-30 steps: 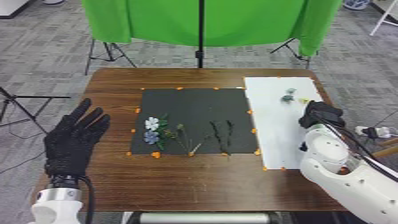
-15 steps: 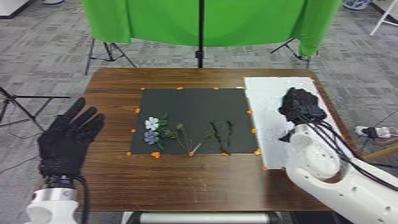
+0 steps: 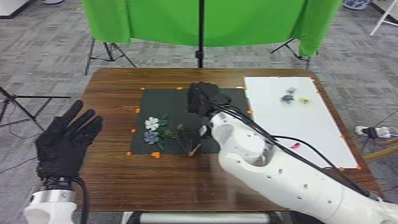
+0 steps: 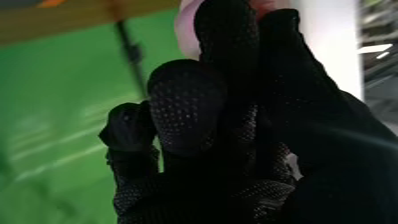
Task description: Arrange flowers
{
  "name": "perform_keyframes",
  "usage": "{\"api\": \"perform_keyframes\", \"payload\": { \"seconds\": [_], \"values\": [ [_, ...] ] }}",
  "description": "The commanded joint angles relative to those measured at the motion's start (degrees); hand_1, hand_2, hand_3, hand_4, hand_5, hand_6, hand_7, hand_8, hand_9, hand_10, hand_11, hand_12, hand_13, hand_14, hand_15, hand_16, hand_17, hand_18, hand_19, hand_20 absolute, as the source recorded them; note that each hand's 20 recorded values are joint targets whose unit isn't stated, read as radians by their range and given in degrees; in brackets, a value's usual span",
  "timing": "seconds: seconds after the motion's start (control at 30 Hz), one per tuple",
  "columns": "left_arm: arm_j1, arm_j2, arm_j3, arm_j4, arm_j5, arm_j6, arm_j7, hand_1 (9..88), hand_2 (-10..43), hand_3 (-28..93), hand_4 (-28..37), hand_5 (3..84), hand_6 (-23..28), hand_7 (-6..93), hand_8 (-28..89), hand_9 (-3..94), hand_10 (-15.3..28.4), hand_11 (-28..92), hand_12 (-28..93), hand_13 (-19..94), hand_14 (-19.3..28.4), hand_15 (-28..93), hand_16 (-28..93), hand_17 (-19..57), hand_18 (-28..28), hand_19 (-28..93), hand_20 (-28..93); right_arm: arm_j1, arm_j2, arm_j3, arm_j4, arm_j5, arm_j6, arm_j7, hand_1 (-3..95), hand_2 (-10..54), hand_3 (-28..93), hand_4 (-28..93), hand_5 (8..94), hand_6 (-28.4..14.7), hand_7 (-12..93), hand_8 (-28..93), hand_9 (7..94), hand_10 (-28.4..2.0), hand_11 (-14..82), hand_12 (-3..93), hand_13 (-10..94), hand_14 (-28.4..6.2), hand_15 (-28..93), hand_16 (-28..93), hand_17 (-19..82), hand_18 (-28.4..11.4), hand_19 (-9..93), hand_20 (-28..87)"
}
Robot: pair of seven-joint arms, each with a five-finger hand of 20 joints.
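My right hand (image 3: 203,98) is over the upper right part of the black mat (image 3: 169,102). In the right wrist view, the hand (image 4: 204,95) has curled fingers, with a pink flower (image 4: 186,31) pinched at the fingertips. A white flower (image 3: 152,123), a blue flower (image 3: 151,137) and thin stems (image 3: 183,139) lie on the mat's left part; my right forearm covers its lower right. The white board (image 3: 274,120) holds a blue-grey flower (image 3: 288,97), a yellow one (image 3: 305,100) and a small red piece (image 3: 295,145). My left hand (image 3: 64,142) is open at the table's left side.
Orange tape bits (image 3: 155,155) edge the mat on the brown table (image 3: 160,187). Beyond the far edge hangs a green cloth (image 3: 151,25) with a black stand (image 3: 200,52) before it. Cables run along my right forearm.
My right hand has moved left from the white board to the black mat, uncovering the flowers and red piece on the board. My left hand has shifted slightly.
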Motion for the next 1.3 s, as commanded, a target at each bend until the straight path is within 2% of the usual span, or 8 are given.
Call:
{"api": "perform_keyframes", "payload": {
  "seconds": [0.03,0.07,0.17,0.37,0.73,0.87,1.17,1.3],
  "values": [
    [-1.61,0.71,0.26,0.58,0.31,0.01,-1.56,22.2,6.0,81,-26.6,38.4,9.5,10.3,-9,33.3,19.2,23,10,23,26.0,45,-8,-10.7,24.2,51,14,-0.22,-7.66,-2.64,1.94,-3.52,-2.65,0.59,57.4,-9.5,70,-28,88.6,2.7,17,4,93.7,-6.5,17.3,32.4,78,-4.6,67,23,32,-21.4,93,53],
    [-2.00,0.53,0.24,0.68,0.44,-0.16,-2.19,22.2,6.0,81,-26.7,38.4,9.5,10.3,-9,33.3,19.2,23,10,23,26.0,45,-8,-10.7,24.2,51,14,-1.09,-8.19,-1.53,1.65,-3.95,-5.32,0.49,57.3,-9.5,70,-28,88.4,2.9,17,4,93.7,-6.5,17.0,33.1,77,-4.8,68,23,31,-21.3,93,53],
    [-2.83,0.30,0.25,0.93,0.88,-0.71,-3.40,22.3,6.0,81,-26.6,38.5,9.6,10.3,-9,33.3,19.2,23,10,23,26.0,45,-8,-10.7,24.2,51,14,-0.99,-7.67,-2.84,1.54,-4.00,-5.74,1.23,56.4,-9.5,70,-28,87.5,3.5,18,3,93.7,-6.3,16.0,34.5,75,-5.7,70,23,29,-21.4,93,53],
    [-3.33,-0.12,-0.14,1.06,1.47,-1.08,-4.78,22.4,5.9,81,-26.6,38.6,9.7,10.4,-9,33.3,19.2,23,10,24,26.0,45,-8,-10.7,24.2,51,14,-1.22,-7.97,-3.48,2.66,-6.34,-7.86,2.97,55.0,-9.5,70,-28,85.1,3.8,17,2,93.6,-6.4,15.2,36.5,73,-6.5,72,20,28,-21.7,93,54],
    [-3.77,-0.22,-0.02,1.19,1.69,-1.37,-5.46,22.6,6.0,81,-26.4,38.6,9.7,10.5,-9,33.3,19.2,23,10,24,26.0,45,-8,-10.7,24.1,51,14,-1.88,-8.43,-2.99,1.94,-9.51,-12.75,3.08,45.6,-9.5,73,-28,75.3,3.9,15,-3,83.6,-8.6,29.8,29.9,67,-8.5,79,19,27,-22.3,93,55],
    [-3.77,-0.16,0.17,1.23,1.69,-1.45,-5.25,22.9,6.0,81,-25.7,38.7,9.8,10.4,-9,33.4,19.2,23,10,24,26.0,45,-8,-10.8,24.1,51,14,-0.88,-7.87,-4.35,2.05,-9.86,-12.19,4.13,41.5,-9.5,76,-28,71.1,4.1,15,-12,78.6,-10.3,37.3,24.7,64,-9.8,81,18,26,-22.3,93,56],
    [-3.14,-0.51,-0.03,0.90,1.82,-1.33,-5.55,23.2,6.0,81,-24.9,38.7,9.8,10.5,-9,33.3,19.1,23,10,24,26.0,45,-8,-10.7,24.1,51,14,-0.70,-7.79,-4.02,1.84,-10.31,-11.74,5.51,39.4,-9.5,78,-28,69.8,3.9,15,-13,77.1,-11.6,41.6,21.2,64,-10.3,83,18,26,-22.6,93,57],
    [-2.42,-0.95,-0.29,0.70,1.75,-1.08,-5.22,23.2,5.9,81,-24.9,38.7,9.8,10.4,-9,33.3,19.2,23,10,24,26.0,45,-8,-10.7,24.1,51,14,0.45,-5.60,-3.44,-0.20,-8.91,-7.55,6.68,38.8,-9.5,78,-28,69.3,3.8,15,-13,77.0,-11.9,42.8,20.2,64,-10.4,83,18,26,-22.7,93,57]
  ]
}}
